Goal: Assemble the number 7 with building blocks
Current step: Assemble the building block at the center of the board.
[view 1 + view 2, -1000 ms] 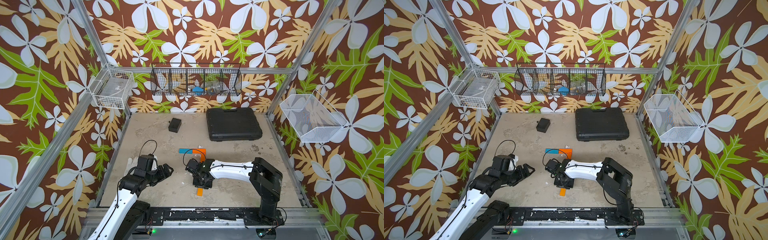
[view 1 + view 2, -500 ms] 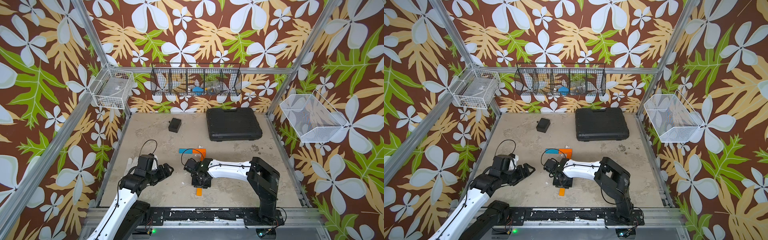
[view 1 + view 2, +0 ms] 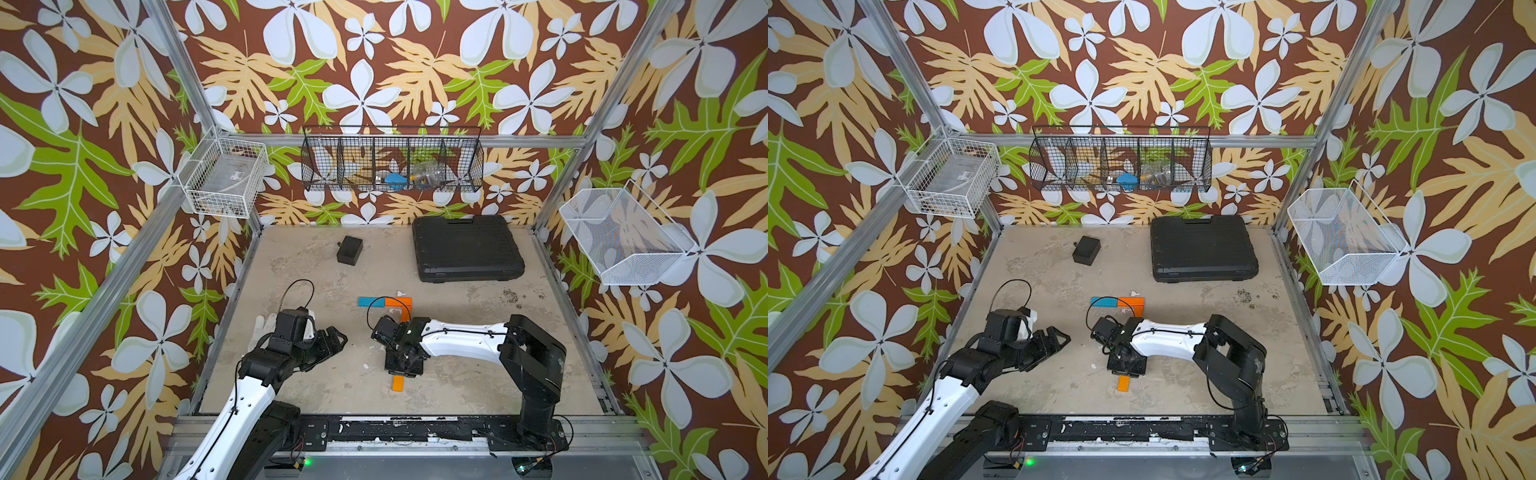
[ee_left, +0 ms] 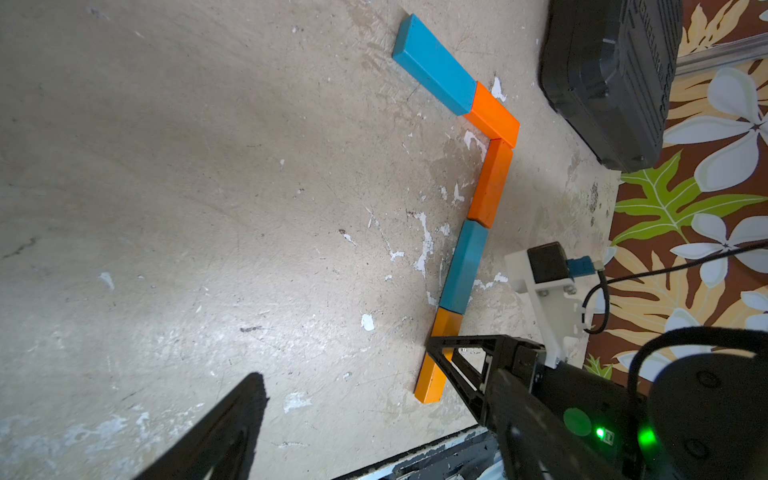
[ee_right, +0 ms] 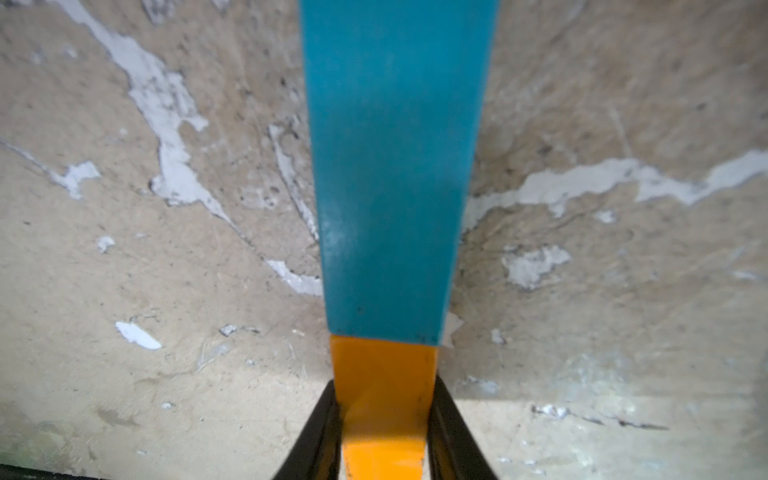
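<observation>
Altogether five building blocks (image 4: 490,183): three orange, two blue, all countable only from the left wrist. Right gripper (image 5: 384,399) pinches the end orange bar (image 5: 382,365) between its fingertips; left gripper (image 3: 330,340) spread, well aside.

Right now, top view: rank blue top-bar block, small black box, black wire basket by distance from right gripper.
From the right gripper:
1. blue top-bar block, just beyond it
2. small black box, farther back, to the left
3. black wire basket, on the back wall

A small black box (image 3: 349,250) and large black case (image 3: 467,248) are sitting apart on the table (image 3: 299,272) — a wire basket (image 3: 392,164) is hanging behind.
</observation>
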Available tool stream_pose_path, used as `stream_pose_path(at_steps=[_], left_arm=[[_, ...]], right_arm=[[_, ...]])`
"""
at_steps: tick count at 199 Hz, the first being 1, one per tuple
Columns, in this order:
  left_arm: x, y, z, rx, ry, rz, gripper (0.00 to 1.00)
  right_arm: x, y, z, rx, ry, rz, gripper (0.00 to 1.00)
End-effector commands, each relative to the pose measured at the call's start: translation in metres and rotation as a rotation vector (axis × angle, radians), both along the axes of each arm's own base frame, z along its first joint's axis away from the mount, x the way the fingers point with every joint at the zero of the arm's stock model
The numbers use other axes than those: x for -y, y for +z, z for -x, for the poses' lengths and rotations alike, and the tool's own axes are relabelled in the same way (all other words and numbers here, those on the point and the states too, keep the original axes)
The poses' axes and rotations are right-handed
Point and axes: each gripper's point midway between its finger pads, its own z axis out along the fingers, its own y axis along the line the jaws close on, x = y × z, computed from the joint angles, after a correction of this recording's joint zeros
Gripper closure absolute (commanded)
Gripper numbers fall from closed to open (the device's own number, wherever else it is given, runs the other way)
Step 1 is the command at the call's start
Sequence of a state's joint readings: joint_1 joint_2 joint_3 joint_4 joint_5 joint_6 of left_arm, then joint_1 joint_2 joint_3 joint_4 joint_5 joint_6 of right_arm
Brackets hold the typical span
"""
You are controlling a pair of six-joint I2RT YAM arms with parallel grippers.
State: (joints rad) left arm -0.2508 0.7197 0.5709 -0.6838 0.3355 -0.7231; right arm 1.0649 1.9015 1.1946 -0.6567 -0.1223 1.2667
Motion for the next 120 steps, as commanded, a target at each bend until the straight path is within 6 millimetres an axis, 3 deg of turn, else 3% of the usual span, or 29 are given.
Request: stream_pose_path(at_steps=[1, 58, 81, 120], left_arm=[[0.0014, 0.0024, -0.0016, 0.015, -0.011, 0.002, 0.13], [0.0010, 0.0013, -0.0013, 0.013, -0.009, 0.002, 0.13], [0.0013, 0.0010, -0.0011, 0.013, -0.008, 0.005, 0.13], [0.0015, 0.0008, -0.0004, 0.014, -0.010, 0.007, 0.13]], right_arm=[[-0.0053, -0.0156, 0.0019, -0.021, -0.021, -0.018, 0.70], [-0.0047, -0.0148, 0.0025, -0.021, -0.018, -0.017, 0.67], [-0.0068, -0.0143, 0.0038, -0.015, -0.027, -0.053, 0.61], [-0.0054, -0.0207, 0.0108, -0.036, -0.047, -0.086, 0.08]])
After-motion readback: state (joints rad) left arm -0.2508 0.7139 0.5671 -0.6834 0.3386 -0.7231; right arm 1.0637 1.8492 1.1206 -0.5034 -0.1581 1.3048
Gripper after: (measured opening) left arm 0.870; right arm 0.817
